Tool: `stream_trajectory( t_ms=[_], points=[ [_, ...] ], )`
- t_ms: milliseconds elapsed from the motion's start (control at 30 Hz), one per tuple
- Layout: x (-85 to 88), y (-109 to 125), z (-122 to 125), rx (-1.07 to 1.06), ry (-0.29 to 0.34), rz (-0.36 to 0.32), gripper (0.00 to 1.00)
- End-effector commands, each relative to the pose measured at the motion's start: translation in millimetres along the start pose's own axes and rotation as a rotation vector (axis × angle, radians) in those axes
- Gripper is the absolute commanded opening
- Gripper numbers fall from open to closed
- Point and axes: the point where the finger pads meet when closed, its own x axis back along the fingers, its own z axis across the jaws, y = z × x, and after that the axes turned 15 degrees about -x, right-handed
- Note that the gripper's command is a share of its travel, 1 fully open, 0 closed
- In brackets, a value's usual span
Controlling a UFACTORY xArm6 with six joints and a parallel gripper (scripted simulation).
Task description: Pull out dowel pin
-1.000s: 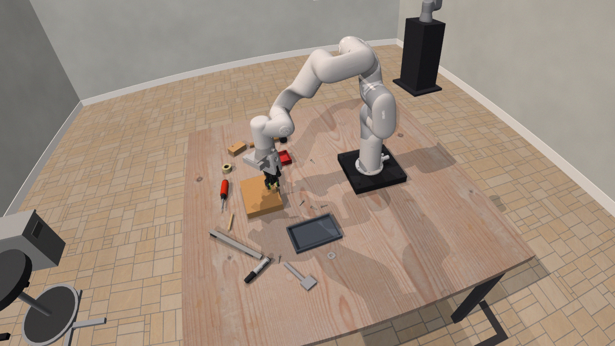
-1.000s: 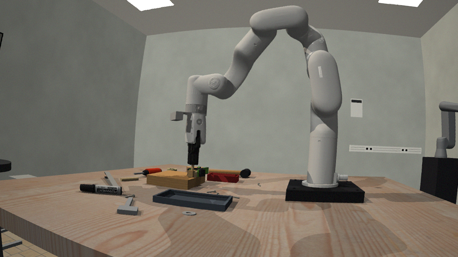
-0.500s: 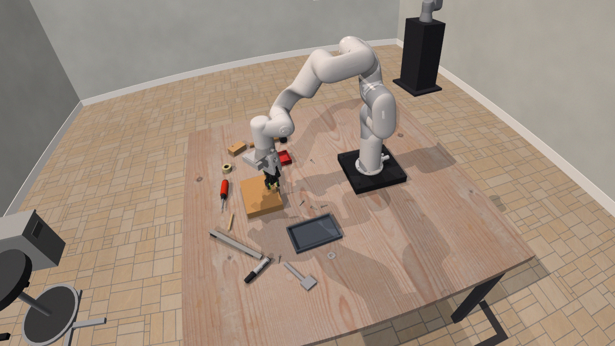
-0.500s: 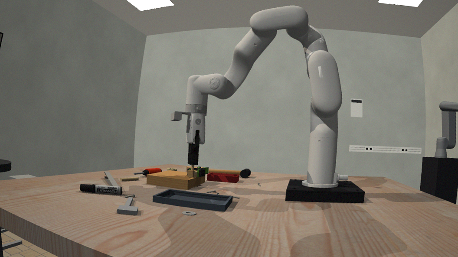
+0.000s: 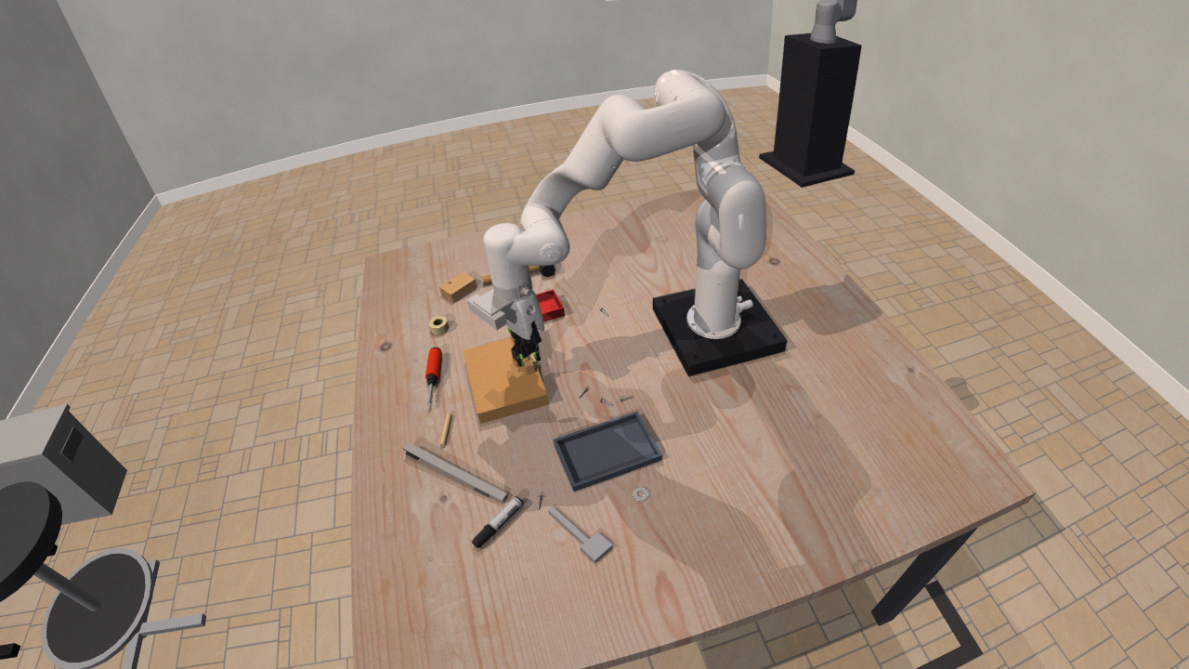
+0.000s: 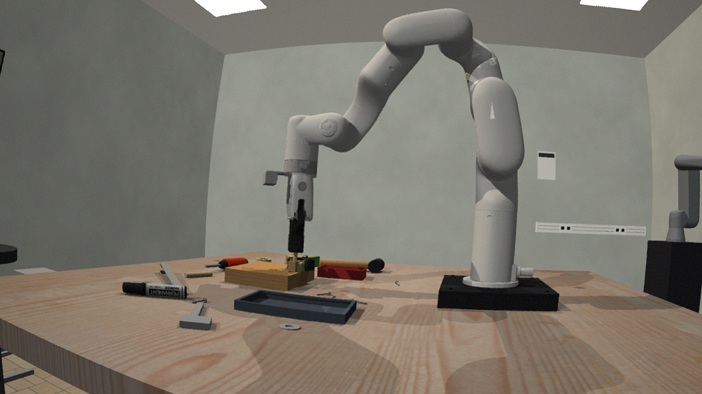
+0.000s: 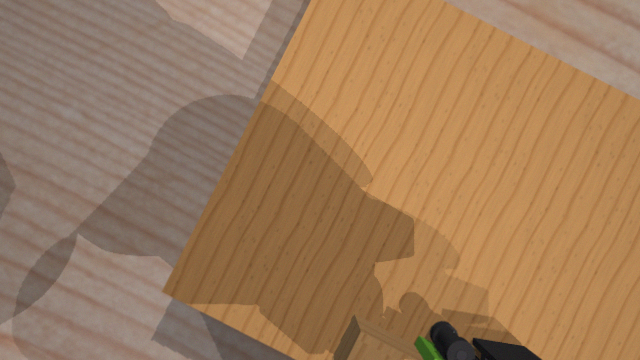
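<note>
The orange bench board [image 5: 499,390] [image 6: 260,273] [image 7: 450,150] lies on the table left of the arm's base. The small wooden block [image 6: 294,264] [image 7: 372,345] [image 5: 525,360] sits at its far right corner, with the green-jawed spring clamp [image 6: 308,262] [image 7: 425,348] beside it. My gripper [image 5: 526,347] [image 6: 294,248] points straight down over the block and is shut on the dowel pin [image 6: 293,255], whose pale end shows just below the fingers. I cannot tell whether the pin's tip is still in the hole. The bench stop and the gap beside it are hidden.
A red tray [image 5: 550,305] and a hammer [image 6: 348,263] lie behind the board. A grey tray [image 5: 607,450] [image 6: 294,304] lies in front, with screws [image 5: 602,399] between. To the left are a screwdriver [image 5: 433,366], a tape roll [image 5: 438,325], a loose dowel [image 5: 445,428], a ruler [image 5: 454,471] and a marker [image 5: 497,522].
</note>
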Motion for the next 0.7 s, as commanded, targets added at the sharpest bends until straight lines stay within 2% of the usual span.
stream_trajectory(
  t_ms=[0,667],
  points=[
    [1.4,-1.4,0.4,-0.022,0.001,0.004,0.0],
    [1.5,-1.4,0.4,-0.093,0.001,0.004,0.0]
  ],
)
